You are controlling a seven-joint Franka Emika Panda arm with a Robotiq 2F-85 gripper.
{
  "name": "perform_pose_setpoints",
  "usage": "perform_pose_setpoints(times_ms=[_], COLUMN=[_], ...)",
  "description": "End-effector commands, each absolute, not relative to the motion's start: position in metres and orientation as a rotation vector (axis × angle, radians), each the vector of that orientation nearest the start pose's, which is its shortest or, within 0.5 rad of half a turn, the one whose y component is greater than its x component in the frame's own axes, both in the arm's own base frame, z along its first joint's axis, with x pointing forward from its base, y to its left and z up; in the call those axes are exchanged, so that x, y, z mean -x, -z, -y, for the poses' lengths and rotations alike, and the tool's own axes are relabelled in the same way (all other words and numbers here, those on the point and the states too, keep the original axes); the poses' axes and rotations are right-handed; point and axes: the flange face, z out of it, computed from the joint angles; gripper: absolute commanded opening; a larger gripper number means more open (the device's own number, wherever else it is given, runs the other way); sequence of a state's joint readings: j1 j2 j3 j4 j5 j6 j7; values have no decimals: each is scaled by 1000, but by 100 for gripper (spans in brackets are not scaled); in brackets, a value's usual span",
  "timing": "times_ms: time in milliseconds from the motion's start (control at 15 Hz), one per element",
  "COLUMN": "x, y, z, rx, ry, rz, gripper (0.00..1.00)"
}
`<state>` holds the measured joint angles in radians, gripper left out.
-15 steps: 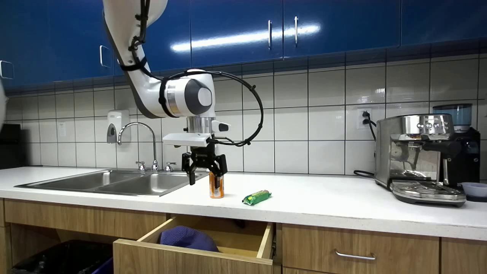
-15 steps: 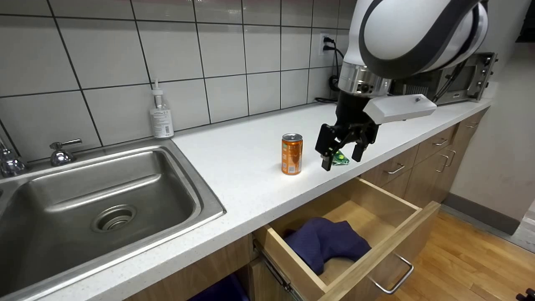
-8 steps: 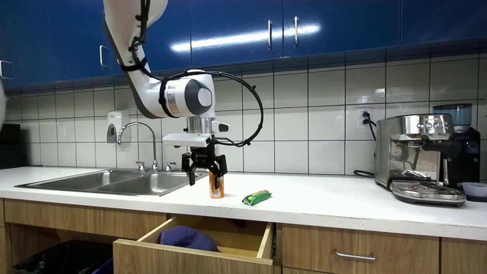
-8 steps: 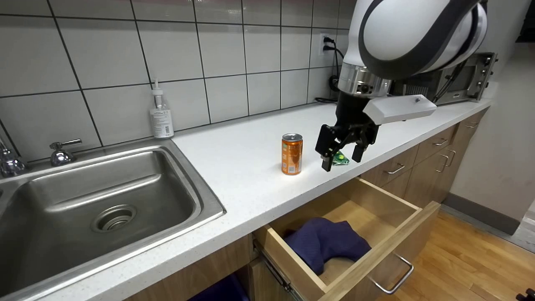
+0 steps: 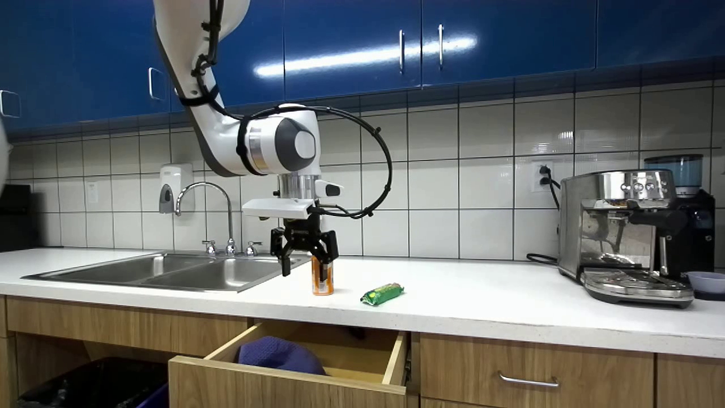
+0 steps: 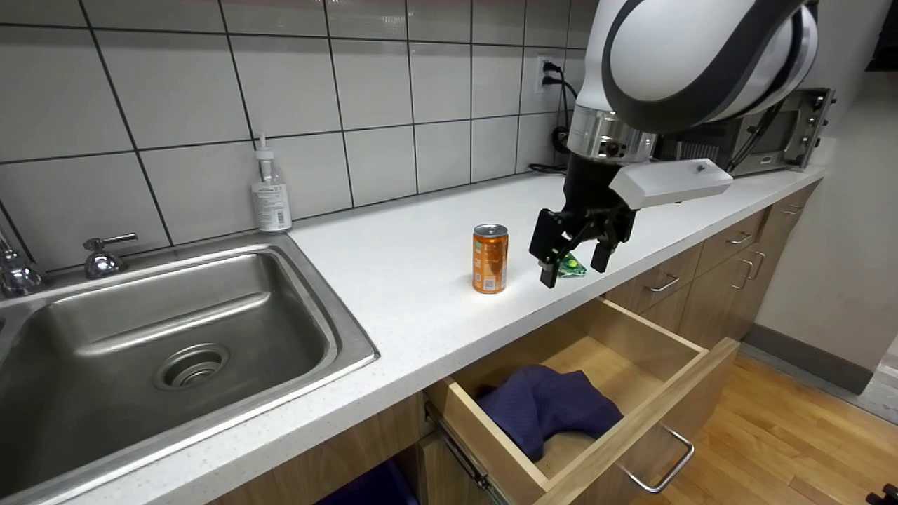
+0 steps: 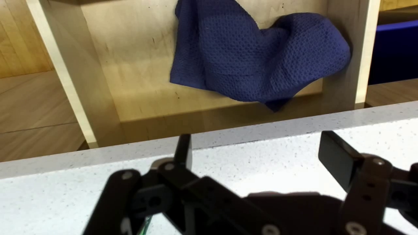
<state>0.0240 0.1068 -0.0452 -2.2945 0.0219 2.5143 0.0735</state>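
Black gripper [image 5: 305, 273], spread wide, unmoved above counter [image 5: 481, 289].

Arm [image 5: 222, 137] slants down from the upper left in an exterior view, wrist [image 5: 299, 185] aimed pretty much straight down, gripper [image 5: 305, 271] hangs a bit left of center, fingers [image 5: 286, 265] spread wide (pads [image 7: 336, 160] way apart in the wrist view btw).

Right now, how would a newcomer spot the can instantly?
On the white countertop, find the steel sink. On the counter between that sink and the green packet stands the can. It is the upright, silver-topped orange cylinder, whereas the packet lies flat.
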Motion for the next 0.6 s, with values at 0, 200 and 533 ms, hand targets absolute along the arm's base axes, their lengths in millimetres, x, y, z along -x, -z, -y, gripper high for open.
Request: perform_pose_setpoints(times_ms=[0,200,533], x=[-539,-545,-563], y=[-318,-324,-339], z=[12,12,10], rx=[3122,3123,3120], ry=[188,216,273], rz=[-173,-174,-151], gripper=[100,100,100])
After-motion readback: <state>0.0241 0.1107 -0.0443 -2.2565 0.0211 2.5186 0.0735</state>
